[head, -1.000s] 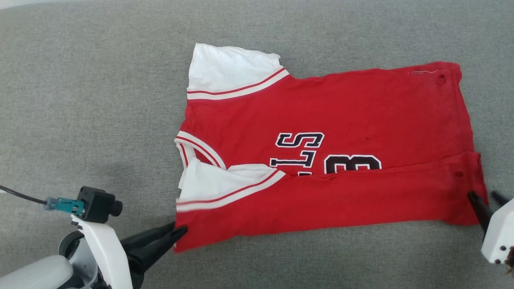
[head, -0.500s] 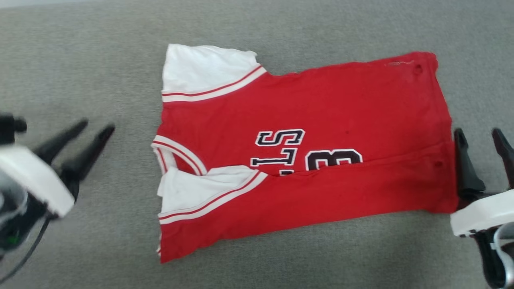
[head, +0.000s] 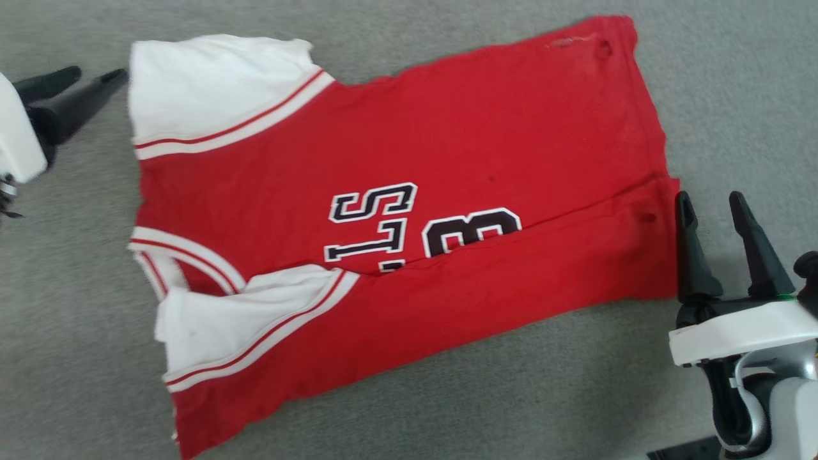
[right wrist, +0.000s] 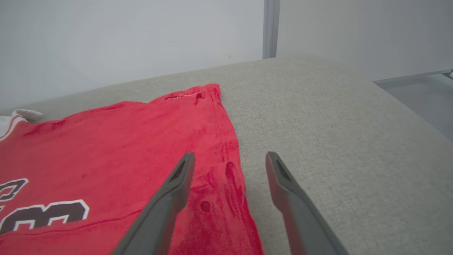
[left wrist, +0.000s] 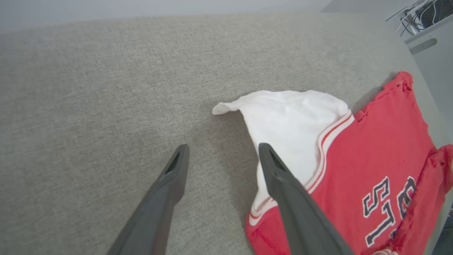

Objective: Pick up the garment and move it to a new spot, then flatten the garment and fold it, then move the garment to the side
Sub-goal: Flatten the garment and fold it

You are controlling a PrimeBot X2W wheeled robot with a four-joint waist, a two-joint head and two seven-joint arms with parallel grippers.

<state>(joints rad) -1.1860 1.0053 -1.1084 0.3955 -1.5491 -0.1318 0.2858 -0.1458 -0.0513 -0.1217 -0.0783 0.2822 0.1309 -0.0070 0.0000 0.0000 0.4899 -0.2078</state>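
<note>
The garment (head: 396, 160), a red jersey T-shirt with white sleeves, striped trim and black letters, lies flat on the grey fabric surface, its near long edge folded over the chest print. My left gripper (head: 96, 75) is open and empty at the far left, just beside the far white sleeve (left wrist: 290, 120). In the left wrist view my left gripper (left wrist: 223, 152) has one finger over that sleeve's edge. My right gripper (head: 709, 198) stands open and empty at the hem's right edge. In the right wrist view my right gripper (right wrist: 230, 157) straddles the hem (right wrist: 230, 156).
The grey fabric surface (head: 735, 76) stretches around the shirt on all sides. A pale wall (right wrist: 124, 42) rises behind it, and a grey cabinet with cables (left wrist: 428, 39) stands past its far corner.
Both grippers have let go of the folded-over edge and opened. The left one has swung away to the far sleeve and the right one has risen a little and turned. The camera has shifted too.
</note>
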